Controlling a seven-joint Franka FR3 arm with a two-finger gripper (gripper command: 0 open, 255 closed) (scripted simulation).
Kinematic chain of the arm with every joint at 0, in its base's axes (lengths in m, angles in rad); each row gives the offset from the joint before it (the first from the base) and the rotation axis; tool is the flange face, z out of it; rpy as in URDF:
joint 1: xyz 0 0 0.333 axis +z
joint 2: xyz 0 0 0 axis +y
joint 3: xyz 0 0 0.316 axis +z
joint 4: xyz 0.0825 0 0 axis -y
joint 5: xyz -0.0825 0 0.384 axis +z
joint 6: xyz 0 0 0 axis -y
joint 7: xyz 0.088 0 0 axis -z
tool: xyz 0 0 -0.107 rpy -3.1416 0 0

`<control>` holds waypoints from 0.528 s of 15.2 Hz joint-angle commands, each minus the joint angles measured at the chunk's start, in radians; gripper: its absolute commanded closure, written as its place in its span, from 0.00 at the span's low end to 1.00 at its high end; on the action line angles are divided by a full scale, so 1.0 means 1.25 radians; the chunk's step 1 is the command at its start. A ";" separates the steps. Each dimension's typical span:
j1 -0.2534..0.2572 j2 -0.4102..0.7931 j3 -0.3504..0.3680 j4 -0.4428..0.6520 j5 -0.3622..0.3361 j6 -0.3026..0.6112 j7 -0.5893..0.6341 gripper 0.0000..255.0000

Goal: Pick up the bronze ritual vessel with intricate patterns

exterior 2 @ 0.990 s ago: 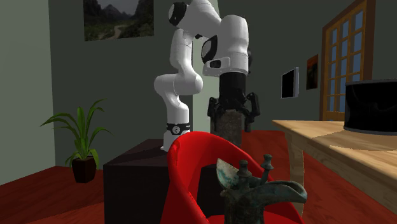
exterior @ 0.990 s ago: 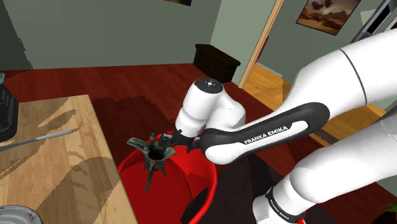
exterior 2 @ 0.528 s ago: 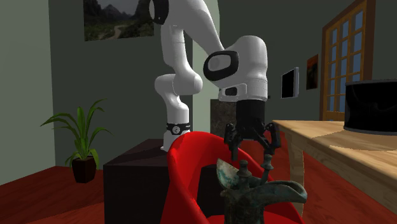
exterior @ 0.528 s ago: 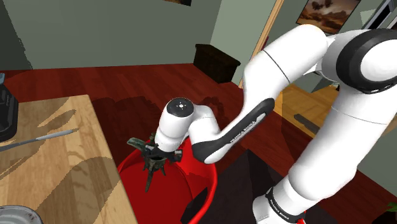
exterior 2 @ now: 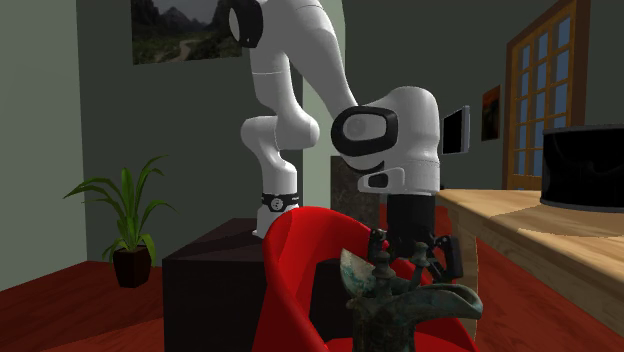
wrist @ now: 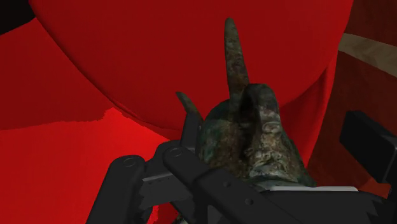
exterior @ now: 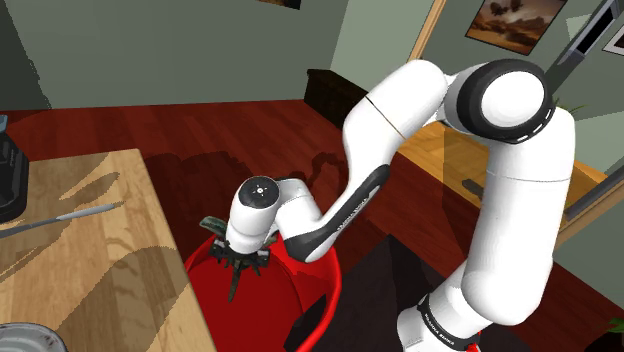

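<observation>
Okay, so the arm [exterior: 400,130] just dropped a good way. A second ago the jaws were hanging well above the red chair [exterior 2: 290,270]; now they're right down at the seat, on top of the bronze vessel [exterior 2: 410,305]. The vessel hasn't budged. It stands upright on the chair's seat, greenish and patterned, with its spout and two little posts sticking up. The jaws look spread apart, one side either side of the vessel's top by the posts, and I don't see them squeezing anything yet. From the hand's own camera the vessel's body sits right up close between them. I reckon the approach is basically done and what's left is closing and lifting. My worry is that lumpy top: a clamp there could slip or tip it on the chair.
</observation>
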 commanded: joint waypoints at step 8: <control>0.037 0.050 -0.046 0.023 -0.065 0.016 0.052 1.00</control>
